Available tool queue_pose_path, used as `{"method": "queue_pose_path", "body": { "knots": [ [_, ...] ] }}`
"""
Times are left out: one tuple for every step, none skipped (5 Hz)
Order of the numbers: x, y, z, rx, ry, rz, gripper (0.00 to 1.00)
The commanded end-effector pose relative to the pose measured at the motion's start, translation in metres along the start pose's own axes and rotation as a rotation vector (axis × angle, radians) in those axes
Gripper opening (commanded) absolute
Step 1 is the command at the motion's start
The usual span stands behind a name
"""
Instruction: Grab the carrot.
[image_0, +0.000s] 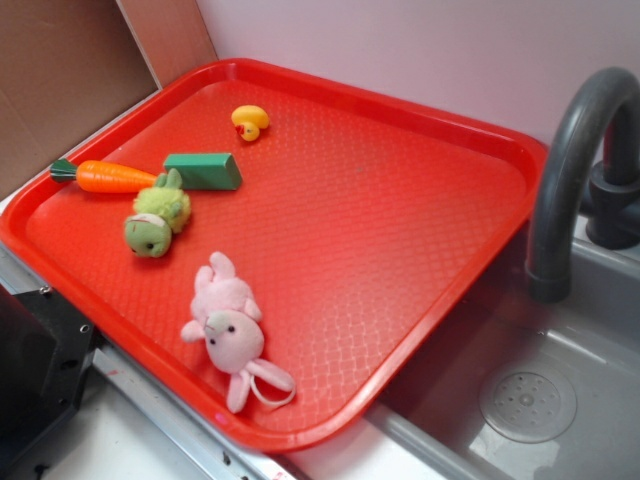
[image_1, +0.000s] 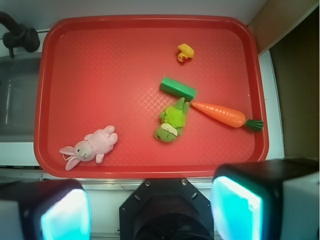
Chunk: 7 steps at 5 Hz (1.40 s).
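Note:
The orange carrot with a dark green stem cap lies on the red tray, near its left edge in the exterior view and at the right in the wrist view. Its pointed tip sits close to a green wedge block and a yellow-green plush toy. My gripper hangs high above the tray's near edge, open, with nothing between its cyan pads. It is out of sight in the exterior view.
A pink plush rabbit lies near the tray's front edge. A small yellow duck sits toward the back. A grey sink with a dark faucet adjoins the tray. A wooden board stands behind.

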<state>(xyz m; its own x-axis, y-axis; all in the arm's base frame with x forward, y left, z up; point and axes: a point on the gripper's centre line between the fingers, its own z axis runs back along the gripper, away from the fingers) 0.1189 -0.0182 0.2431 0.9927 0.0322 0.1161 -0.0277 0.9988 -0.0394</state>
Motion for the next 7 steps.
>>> {"method": "queue_pose_path", "body": {
  "knots": [
    [0.0,0.0,0.0,0.0,0.0,0.0,1.0],
    [0.004,0.02,-0.004,0.06,-0.126,0.241,1.0],
    [0.017,0.037,-0.02,0.085,-0.125,0.491,1.0],
    [0.02,0.054,-0.04,0.102,-0.1,0.743,1.0],
    [0.022,0.073,-0.066,0.101,-0.087,0.997,1.0],
    [0.026,0.084,-0.099,0.146,-0.073,1.244,1.0],
    [0.027,0.098,-0.124,0.232,-0.045,1.485,1.0]
  ]
}}
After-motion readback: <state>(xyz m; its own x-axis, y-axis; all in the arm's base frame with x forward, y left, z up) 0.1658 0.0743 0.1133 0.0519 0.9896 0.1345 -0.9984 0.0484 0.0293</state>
